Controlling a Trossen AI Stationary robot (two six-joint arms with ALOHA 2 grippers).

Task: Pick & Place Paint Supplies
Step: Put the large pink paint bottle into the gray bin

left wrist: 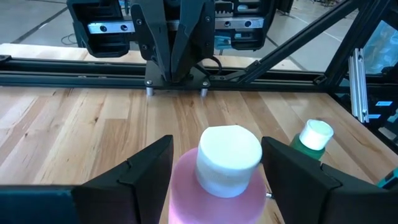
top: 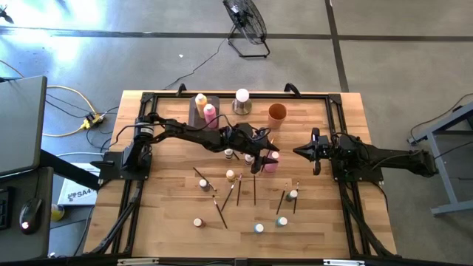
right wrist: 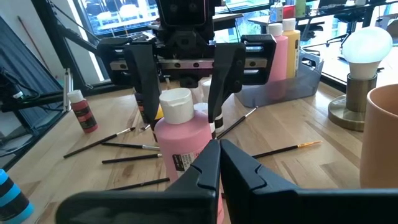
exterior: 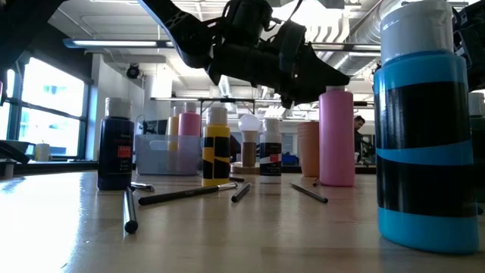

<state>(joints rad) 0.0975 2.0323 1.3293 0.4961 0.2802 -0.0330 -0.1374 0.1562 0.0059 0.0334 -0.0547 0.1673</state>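
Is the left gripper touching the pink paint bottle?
Apart. In the left wrist view the left gripper stands open around the pink paint bottle, with wood visible between the white cap and the left-hand finger.

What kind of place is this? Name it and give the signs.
Probably a robotics lab or workshop: a wooden table fenced by a black frame, a floor fan on bare concrete, and exposed ducts overhead.

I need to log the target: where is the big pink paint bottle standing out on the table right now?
In the high view the pink bottle stands right of table centre, below the orange cup, between the open fingers of the left end effector.
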